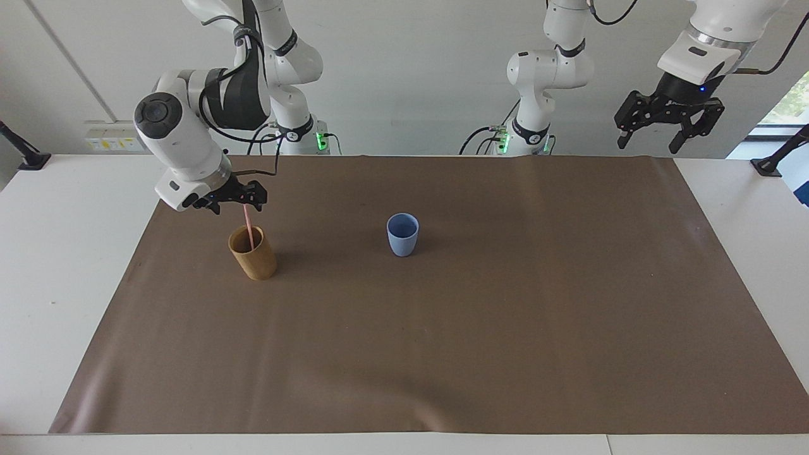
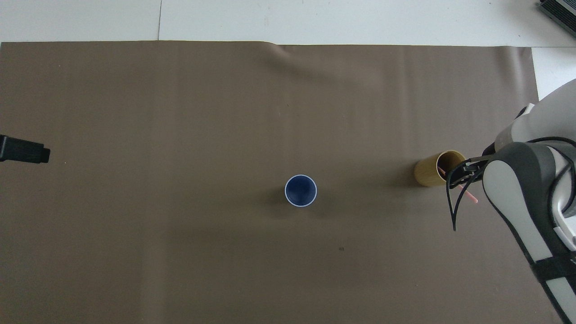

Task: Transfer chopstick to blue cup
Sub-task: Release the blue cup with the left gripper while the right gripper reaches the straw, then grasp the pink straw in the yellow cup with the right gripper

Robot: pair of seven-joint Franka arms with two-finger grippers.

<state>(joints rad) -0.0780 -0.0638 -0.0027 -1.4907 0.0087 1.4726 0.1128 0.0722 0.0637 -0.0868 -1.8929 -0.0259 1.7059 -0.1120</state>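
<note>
The pale-pink chopstick (image 1: pixel 248 227) stands slanted in the tan cup (image 1: pixel 253 254) toward the right arm's end of the mat; in the overhead view its tip (image 2: pixel 470 197) pokes out from under the arm. My right gripper (image 1: pixel 239 203) is open at the chopstick's upper end, with a finger on either side of it. The blue cup (image 1: pixel 402 234) stands upright and empty at the mat's middle (image 2: pixel 300 191). My left gripper (image 1: pixel 651 140) hangs open with nothing in it, high over the left arm's end of the table.
A brown mat (image 1: pixel 442 341) covers most of the white table (image 1: pixel 57 265). The right arm's white body (image 2: pixel 535 198) hides the mat's edge beside the tan cup (image 2: pixel 432 170). Only the left gripper's tip (image 2: pixel 24 151) shows in the overhead view.
</note>
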